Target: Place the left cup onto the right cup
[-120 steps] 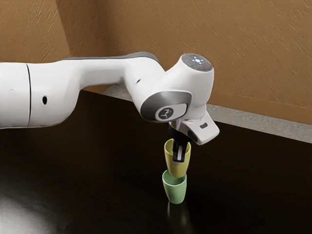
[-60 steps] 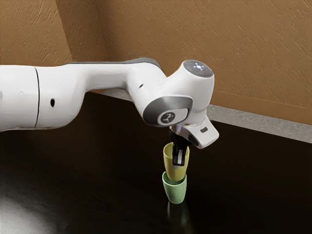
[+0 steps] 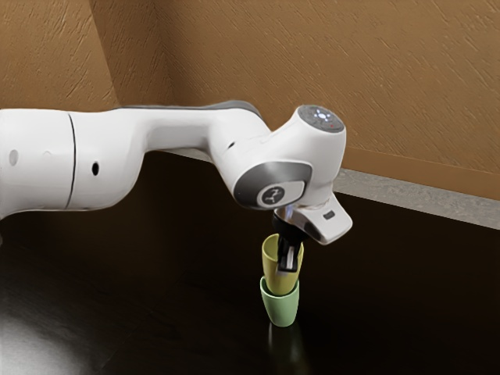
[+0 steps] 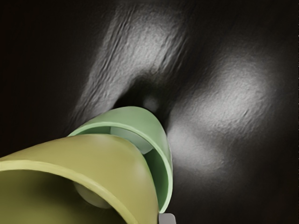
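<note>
Where the white robot arm (image 3: 156,156) reaches over the dark glossy worktop (image 3: 117,312) in the exterior view, its jaws are closed on the wall of the yellow-green plastic cup (image 3: 275,262), gripping it near the rim. That cup hangs directly below the jaws with its mouth up and its long axis close to vertical. Beneath it stands the pale green plastic cup (image 3: 280,306), upright on the worktop, and the held cup's base already sits inside its mouth. The two cups line up almost on one vertical line running down from the jaws.

Seen from the wrist view, the yellow-green cup (image 4: 70,177) lies just under the hand, and the pale green cup's rim (image 4: 156,135) rings its lower part. A crescent of open mouth shows on the side away from the jaws, so the nesting looks slightly off-centre. The worktop (image 4: 233,93) lies beyond.

I judge the stacking nearly done. What remains turns on that vertical line: a short straight descent, then letting go. A sideways pull could tip the lower cup.
</note>
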Controlling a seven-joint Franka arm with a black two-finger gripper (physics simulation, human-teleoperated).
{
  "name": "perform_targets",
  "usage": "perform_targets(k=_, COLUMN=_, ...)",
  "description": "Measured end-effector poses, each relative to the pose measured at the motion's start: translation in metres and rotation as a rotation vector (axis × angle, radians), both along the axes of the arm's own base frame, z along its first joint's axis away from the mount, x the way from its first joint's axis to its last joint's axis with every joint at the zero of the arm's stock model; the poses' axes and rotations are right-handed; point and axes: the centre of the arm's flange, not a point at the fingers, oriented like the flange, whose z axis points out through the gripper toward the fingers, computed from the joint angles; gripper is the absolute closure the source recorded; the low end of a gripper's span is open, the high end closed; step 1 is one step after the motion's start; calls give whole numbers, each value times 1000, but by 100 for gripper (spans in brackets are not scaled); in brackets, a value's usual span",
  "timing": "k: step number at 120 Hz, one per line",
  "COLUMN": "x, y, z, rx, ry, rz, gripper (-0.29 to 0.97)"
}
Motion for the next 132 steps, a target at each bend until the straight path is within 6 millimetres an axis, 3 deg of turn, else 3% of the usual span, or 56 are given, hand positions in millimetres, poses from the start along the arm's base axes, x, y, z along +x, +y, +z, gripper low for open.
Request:
perform_targets(k=49, x=3, y=-4, z=-27, rx=-14, ry=38, rz=19, gripper=78)
perform_targets(k=71, x=1, y=-4, z=-27, rx=-28, ry=47, rz=26, gripper=39)
perform_targets(k=85, x=0, y=-2, z=-23, rx=-36, ry=45, rz=26, gripper=23)
perform_targets(k=105, x=-3, y=1, z=-13, rx=-46, ry=38, rz=25, gripper=10)
perform_targets(k=132, x=-6, y=4, z=1, rx=-59, ry=27, rz=24, gripper=4)
